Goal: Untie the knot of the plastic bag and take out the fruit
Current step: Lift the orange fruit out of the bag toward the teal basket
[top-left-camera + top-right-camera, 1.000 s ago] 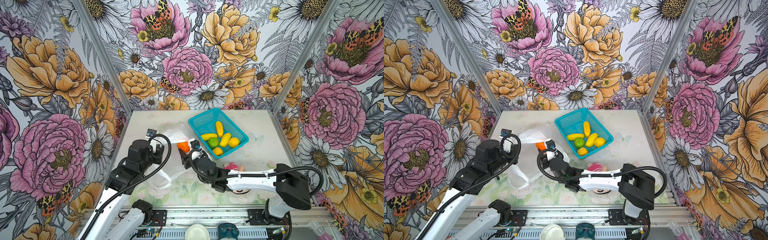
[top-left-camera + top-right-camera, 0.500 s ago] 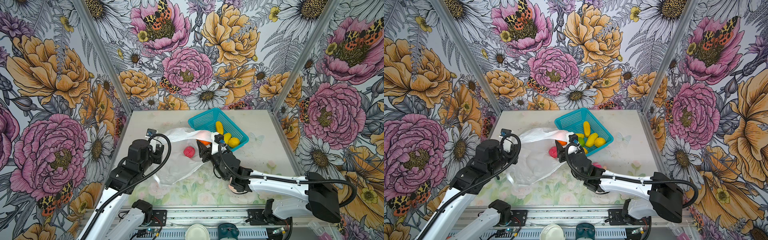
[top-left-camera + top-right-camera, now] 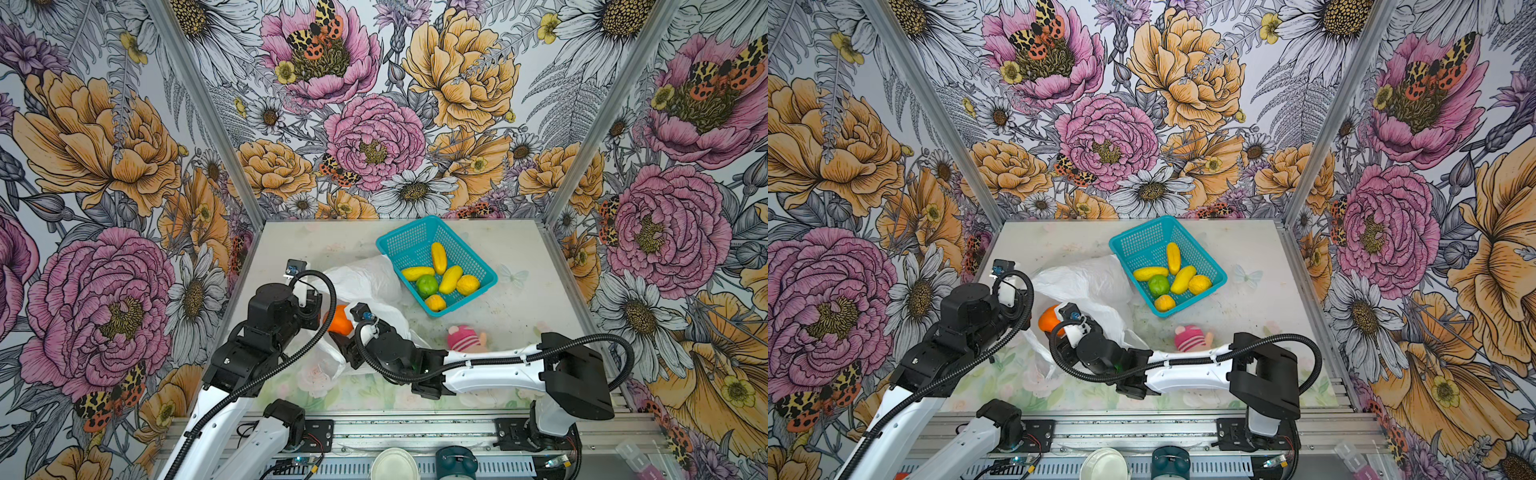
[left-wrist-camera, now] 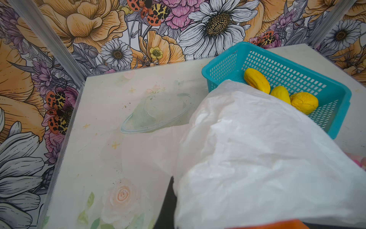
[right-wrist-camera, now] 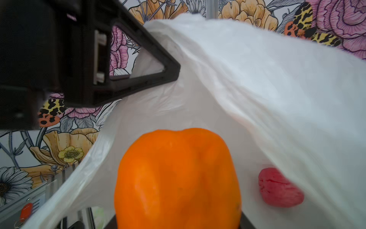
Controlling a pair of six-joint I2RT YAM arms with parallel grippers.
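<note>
Right wrist view shows fruit coming out of the opened bag, and I judge this goes best if the left claw point(image 5: 171, 74) holds the rim of the plastic bag point(image 5: 257, 89) high and taut while the orange fruit point(image 5: 178, 178) is drawn straight back, clear of the drooping film, then carried right to the teal basket point(image 3: 409, 240). The left claw is pressed together, pinching the bag's film above the desk point(image 3: 498, 241); the right claw point(image 3: 344, 332) is about half spread, clamped on the orange fruit at the bag's mouth, while a pink-red fruit point(image 5: 279, 188) lies inside the bag and six fruits point(image 3: 451, 279) sit in the basket
</note>
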